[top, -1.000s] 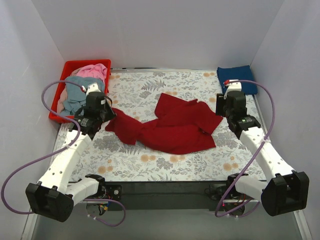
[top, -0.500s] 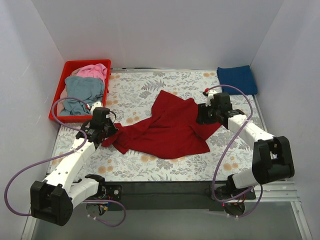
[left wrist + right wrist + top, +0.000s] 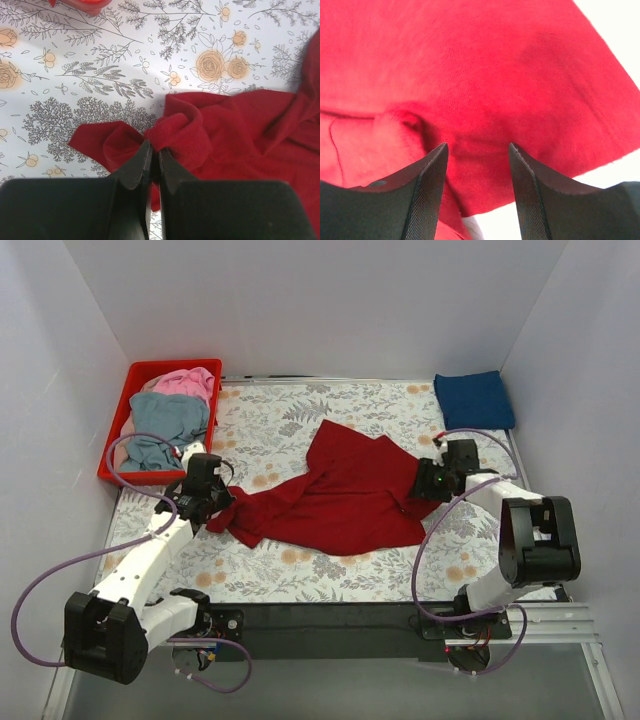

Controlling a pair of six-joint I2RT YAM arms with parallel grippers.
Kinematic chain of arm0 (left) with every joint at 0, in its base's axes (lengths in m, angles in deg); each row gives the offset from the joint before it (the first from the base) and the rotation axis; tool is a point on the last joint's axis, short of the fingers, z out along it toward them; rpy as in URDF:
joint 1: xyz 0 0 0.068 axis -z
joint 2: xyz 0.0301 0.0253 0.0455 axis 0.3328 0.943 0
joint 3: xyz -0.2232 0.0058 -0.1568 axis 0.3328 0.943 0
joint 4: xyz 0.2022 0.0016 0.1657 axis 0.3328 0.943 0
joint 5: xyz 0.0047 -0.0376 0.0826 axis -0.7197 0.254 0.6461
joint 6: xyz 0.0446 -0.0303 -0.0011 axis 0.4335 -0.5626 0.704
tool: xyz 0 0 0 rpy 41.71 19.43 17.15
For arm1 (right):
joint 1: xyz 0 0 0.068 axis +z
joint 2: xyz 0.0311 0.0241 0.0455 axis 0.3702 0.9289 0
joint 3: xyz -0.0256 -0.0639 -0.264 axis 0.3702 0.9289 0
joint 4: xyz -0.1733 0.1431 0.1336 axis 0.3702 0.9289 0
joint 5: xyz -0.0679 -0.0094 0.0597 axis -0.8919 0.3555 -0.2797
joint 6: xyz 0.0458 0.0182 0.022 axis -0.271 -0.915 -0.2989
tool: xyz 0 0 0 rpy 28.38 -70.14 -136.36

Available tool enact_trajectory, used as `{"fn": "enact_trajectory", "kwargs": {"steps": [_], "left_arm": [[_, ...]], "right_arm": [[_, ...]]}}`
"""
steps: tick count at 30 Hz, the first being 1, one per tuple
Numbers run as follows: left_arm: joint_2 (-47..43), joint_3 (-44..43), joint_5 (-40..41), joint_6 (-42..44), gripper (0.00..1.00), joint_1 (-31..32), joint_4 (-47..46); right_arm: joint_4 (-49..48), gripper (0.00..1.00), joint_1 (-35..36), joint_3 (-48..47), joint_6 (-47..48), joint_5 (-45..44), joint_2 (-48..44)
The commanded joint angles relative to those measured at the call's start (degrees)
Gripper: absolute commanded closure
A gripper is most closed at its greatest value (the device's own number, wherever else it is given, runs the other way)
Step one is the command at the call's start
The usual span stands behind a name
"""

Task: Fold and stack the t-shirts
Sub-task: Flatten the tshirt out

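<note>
We see the bench [image 3: 300,410] with its flower pattern. It carries the dark red t-shirt [image 3: 340,500], which lies crumpled and unfolded across the middle, from 9 o'clock to 3 o'clock. At 10 o'clock the red basket [image 3: 170,364] holds the grey-blue t-shirt [image 3: 165,420], the pink t-shirt [image 3: 185,382] and a beige-pink one, all in a heap. At 1 o'clock the navy blue t-shirt [image 3: 474,398] lies folded flat. We judge it the only one finished, so at least four remain to fold and stack. The left claw [image 3: 152,150] is closed on a bunched end of the dark red t-shirt at 9 o'clock. The right claw [image 3: 477,150] has its jaws apart over the cloth at 3 o'clock, not pinching.
</note>
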Motion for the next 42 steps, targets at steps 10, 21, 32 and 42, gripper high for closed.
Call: {"fn": "enact_trajectory", "kwargs": {"steps": [10, 21, 32, 42], "left_arm": [[5.4, 0.0, -4.4, 2.1, 1.00, -0.7, -5.2], [11.8, 1.9, -12.4, 2.8, 1.00, -0.6, -9.1], [11.9, 2.0, -13.3, 2.9, 1.00, -0.6, -9.5], [12.1, 2.1, -13.3, 3.3, 1.00, -0.6, -9.3]], "right_arm": [[2.0, 0.40, -2.9, -1.7, -3.2, -9.5, -10.6], [-4.0, 0.42, 15.0, -30.1, 0.7, -11.0, 14.2], [-5.9, 0.45, 19.1, -49.9, 1.9, -11.0, 35.2], [-4.1, 0.44, 21.0, -54.5, -0.5, -17.4, 42.8]]}}
